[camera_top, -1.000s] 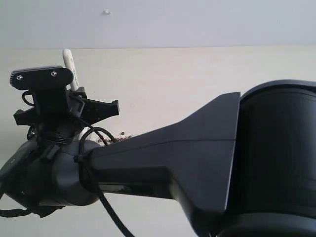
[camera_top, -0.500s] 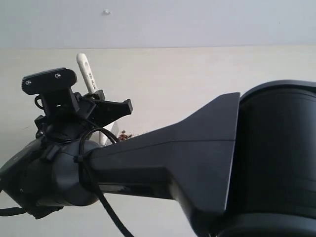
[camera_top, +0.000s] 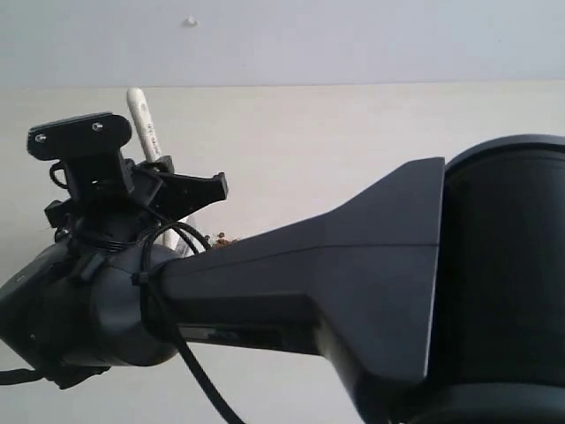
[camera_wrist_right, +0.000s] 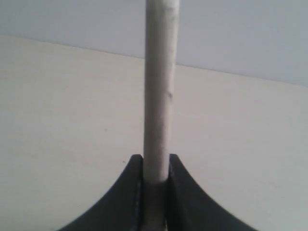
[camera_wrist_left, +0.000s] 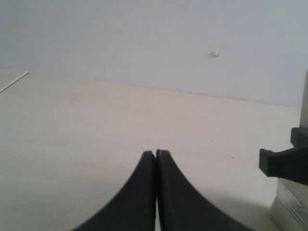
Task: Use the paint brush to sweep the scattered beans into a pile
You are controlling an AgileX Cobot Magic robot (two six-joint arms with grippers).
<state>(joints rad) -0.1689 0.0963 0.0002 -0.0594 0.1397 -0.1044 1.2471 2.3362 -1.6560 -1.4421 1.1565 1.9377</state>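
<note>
Over the table (camera_top: 353, 132), the right gripper (camera_wrist_right: 155, 163) pinches the brush (camera_wrist_right: 161, 86) by its handle; the left gripper (camera_wrist_left: 156, 153) is pressed together, empty. Beans (camera_top: 222, 238) lie beside the brush, mostly hidden. A hard stroke could twist the handle or scatter them.

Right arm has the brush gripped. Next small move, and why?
Probably one short stroke of the paint brush toward the beans lying just beside it. The right gripper is shut on the handle, so it is ready; the arm hides most of the table, so keep it small.
</note>
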